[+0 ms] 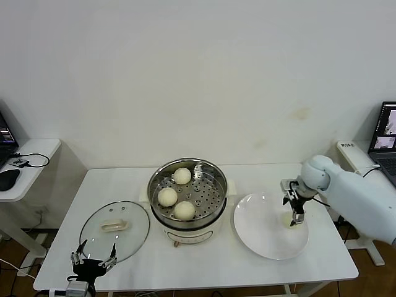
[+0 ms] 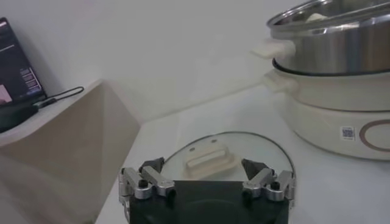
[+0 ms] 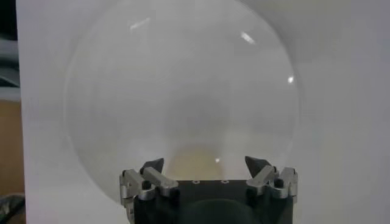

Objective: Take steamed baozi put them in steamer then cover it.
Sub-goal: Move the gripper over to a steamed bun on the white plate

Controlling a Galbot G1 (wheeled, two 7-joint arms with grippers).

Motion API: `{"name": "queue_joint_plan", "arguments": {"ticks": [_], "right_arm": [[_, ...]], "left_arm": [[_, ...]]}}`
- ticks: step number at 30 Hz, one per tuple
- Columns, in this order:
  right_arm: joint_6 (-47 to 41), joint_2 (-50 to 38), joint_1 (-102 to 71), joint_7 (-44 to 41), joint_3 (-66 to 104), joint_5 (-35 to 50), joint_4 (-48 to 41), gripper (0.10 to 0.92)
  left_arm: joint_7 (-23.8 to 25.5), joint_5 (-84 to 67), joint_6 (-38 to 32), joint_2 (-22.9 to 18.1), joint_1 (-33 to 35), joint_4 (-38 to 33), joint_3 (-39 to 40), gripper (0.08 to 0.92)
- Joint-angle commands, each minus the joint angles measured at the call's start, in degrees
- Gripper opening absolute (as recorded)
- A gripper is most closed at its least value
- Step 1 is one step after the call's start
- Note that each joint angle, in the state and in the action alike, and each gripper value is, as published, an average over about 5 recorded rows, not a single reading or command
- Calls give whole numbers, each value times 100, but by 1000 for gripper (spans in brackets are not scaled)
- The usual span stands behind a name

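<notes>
The steamer (image 1: 187,201) stands uncovered at the desk (image 1: 124,179) centre; access from above is unobstructed. Three steamed baozi (image 1: 167,197) occupy the left half of its tray; the right half is free. The cover (image 1: 115,230) lies flat on the near left, the plate (image 1: 269,236) on the right, with a bare strip between each and the steamer. The right claw (image 1: 296,218) hangs spread over the plate, a pale bun beneath it. The left claw (image 1: 94,260) sits at the near desk edge.

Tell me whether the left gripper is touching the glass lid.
Apart. The left wrist view shows the open left gripper above the lid's near rim, clear of the glass; the head view agrees.
</notes>
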Motion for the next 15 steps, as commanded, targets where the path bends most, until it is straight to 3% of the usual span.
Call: {"name": "queue_joint_plan", "arguments": {"ticks": [1,15], "right_arm": [[65,149,-245,37,118,-399,-285,823],[108,388,-262,117,115,-580,-558,823]], "left_arm": [[4,2,5,1,-2,34,-9,823],[0,46,8,-24,-32,97,10,823]]}}
